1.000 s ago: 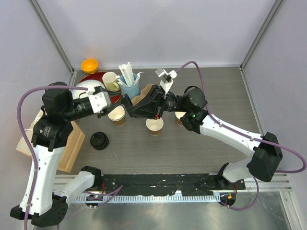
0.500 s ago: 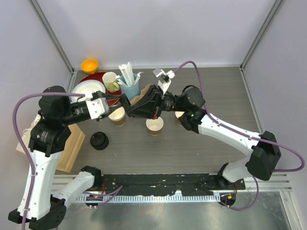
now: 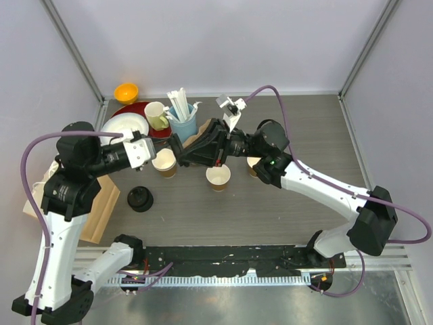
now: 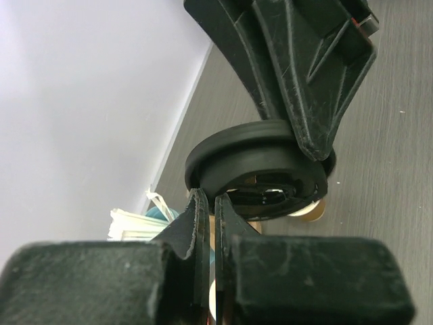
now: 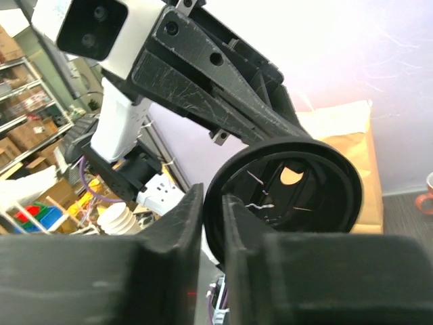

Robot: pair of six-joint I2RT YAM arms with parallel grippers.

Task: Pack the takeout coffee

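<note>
- Bench point(image 3: 318, 135): carries three unlidded kraft cups, all lower than the fingers.
- Cups: one cup point(image 3: 164, 163) stands just beside and below the left fingers point(image 4: 197, 230). A second cup point(image 3: 218, 177) stands below the right fingers point(image 5: 179, 223), and a third cup point(image 3: 253, 166) is half hidden under the right arm.
- Black lid point(image 4: 250, 152): held in the air between both arms, tilted and not level over any cup. The cup by the left fingers looks nearest.
- Fingers: the left pair is narrowed to a slit on the lid's near rim, and the right pair pinches the opposite rim.

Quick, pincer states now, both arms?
Left pincer: closed on the black sip lid, at its rim.
Right pincer: closed on that same lid.
</note>
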